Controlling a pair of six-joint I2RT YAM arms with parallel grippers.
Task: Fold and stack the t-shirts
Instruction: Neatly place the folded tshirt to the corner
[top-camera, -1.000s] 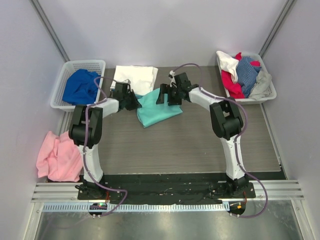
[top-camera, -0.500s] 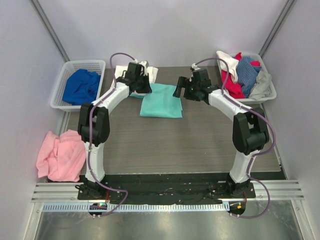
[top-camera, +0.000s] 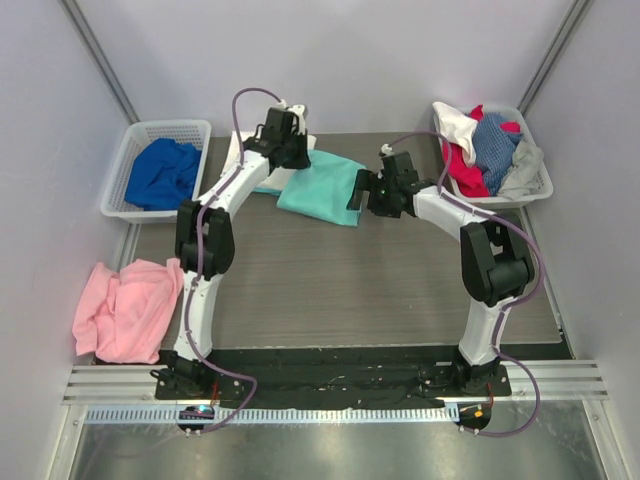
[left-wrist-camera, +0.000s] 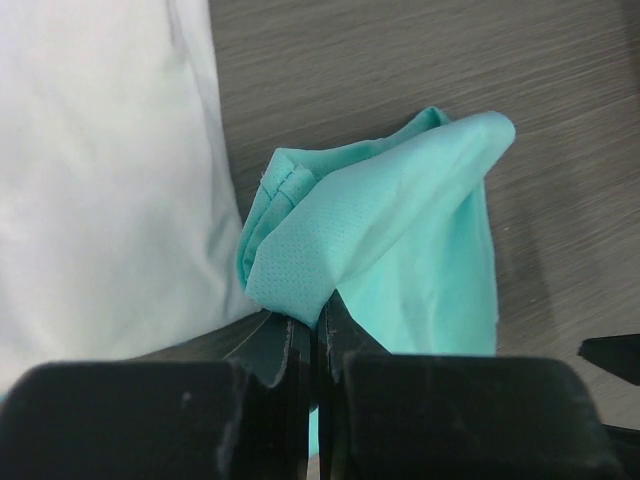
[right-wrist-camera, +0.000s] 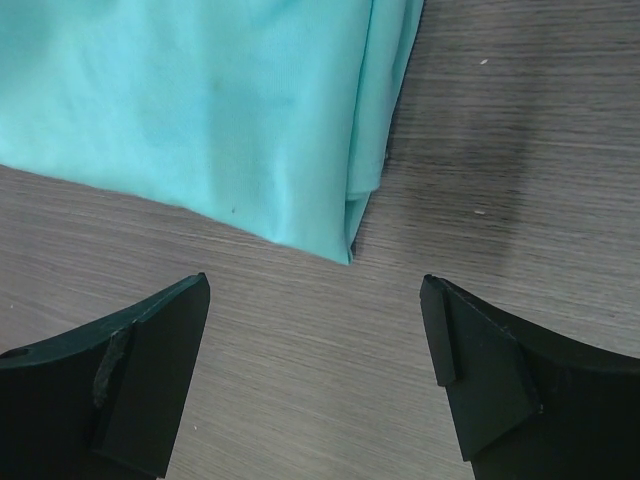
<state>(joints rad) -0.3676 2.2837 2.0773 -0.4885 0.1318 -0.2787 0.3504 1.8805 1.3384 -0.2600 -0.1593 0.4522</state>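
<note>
Left wrist view: left pincer (left-wrist-camera: 318, 322) pinches a folded corner of the mint-green t-shirt (left-wrist-camera: 400, 230), limp, light, probably slippery; right pincer (right-wrist-camera: 312, 300) spread.

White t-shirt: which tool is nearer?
Left. The left tool, shut on the mint-green t-shirt, is beside the white t-shirt; the right tool is open just beside the right edge of that green shirt.

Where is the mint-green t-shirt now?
In the top view, the mint-green t-shirt lies at the far middle, beside the white t-shirt, one corner pinched by the left pincer.
</note>
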